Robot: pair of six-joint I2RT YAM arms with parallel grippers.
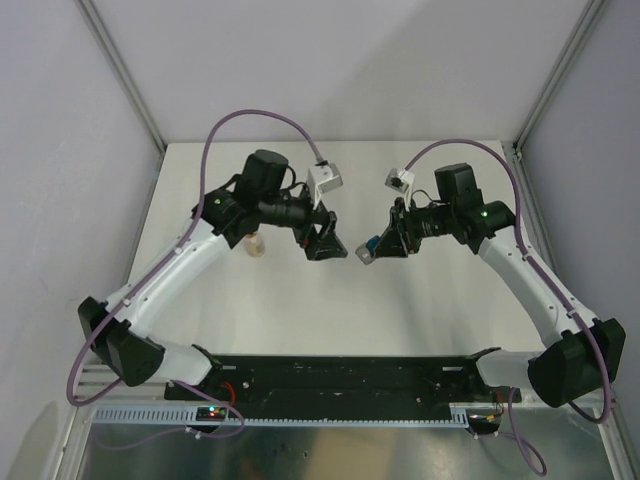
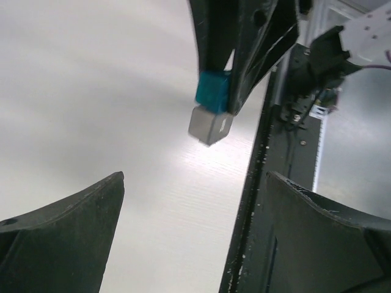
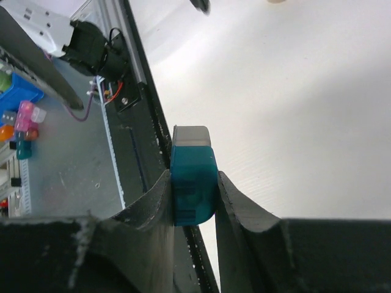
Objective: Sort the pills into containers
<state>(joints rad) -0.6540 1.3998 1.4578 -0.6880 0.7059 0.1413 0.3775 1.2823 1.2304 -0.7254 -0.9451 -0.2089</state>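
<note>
My right gripper point(image 3: 193, 189) is clamped on the teal box point(image 3: 192, 171), fingers pressing its two flat sides. It holds the box off the table point(image 1: 300, 310), over the middle and a little toward the right edge. The grey block-shaped end sticks out past the fingertips, free of the grip. I judge the box to be light, hard plastic with smooth walls, so it could slip or twist if I squeeze too gently. The teal body is the place to hold it, since the grey end would probably give way.

My left gripper point(image 2: 194, 183) faces the box with its fingers spread wide and nothing between them, near it but apart. I could use it to work the grey end.

The amber vial point(image 1: 257, 243) sits on the table left of centre, about midway between the far and near edges, just beside the left arm. It looks light and round, so I expect it to tip or roll easily. I would take it across the body, not at the rim. I see no pills in any view.
</note>
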